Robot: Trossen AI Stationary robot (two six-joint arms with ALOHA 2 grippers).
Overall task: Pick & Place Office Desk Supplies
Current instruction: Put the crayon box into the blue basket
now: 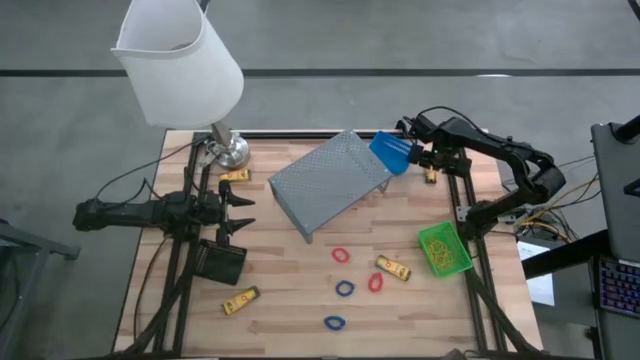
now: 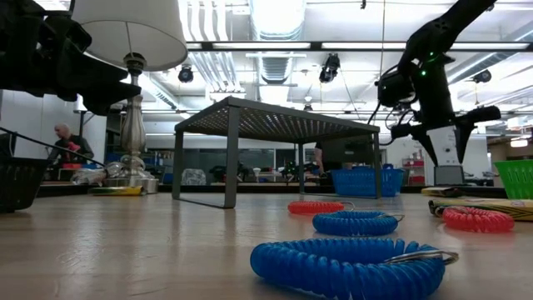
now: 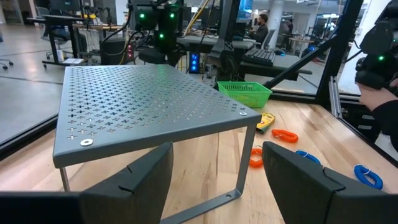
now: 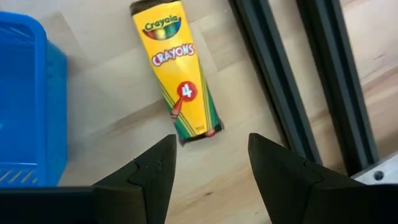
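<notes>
My right gripper [image 1: 432, 162] hangs open at the back right, just above a yellow crayon box [image 4: 177, 68] that lies on the wood between the blue bin [image 4: 25, 99] and the black side rail [image 4: 292, 81]. Nothing is between its fingers. My left gripper [image 1: 243, 212] waits open at the left, facing the grey perforated shelf [image 3: 149, 106]. The black bin [image 1: 220, 262] stands by it and the green bin [image 1: 444, 250] at the right. More crayon boxes [image 1: 393, 268] [image 1: 240, 300] [image 1: 235, 175] lie about. Red loops [image 1: 341, 255] [image 1: 375, 283] and blue loops [image 1: 345, 288] [image 1: 334, 322] lie at the front middle.
A white-shaded lamp [image 1: 180, 55] with a metal base [image 1: 228, 150] stands at the back left. Black frame rails [image 1: 462, 200] run along both table sides. A person sits far off in the room beyond the table.
</notes>
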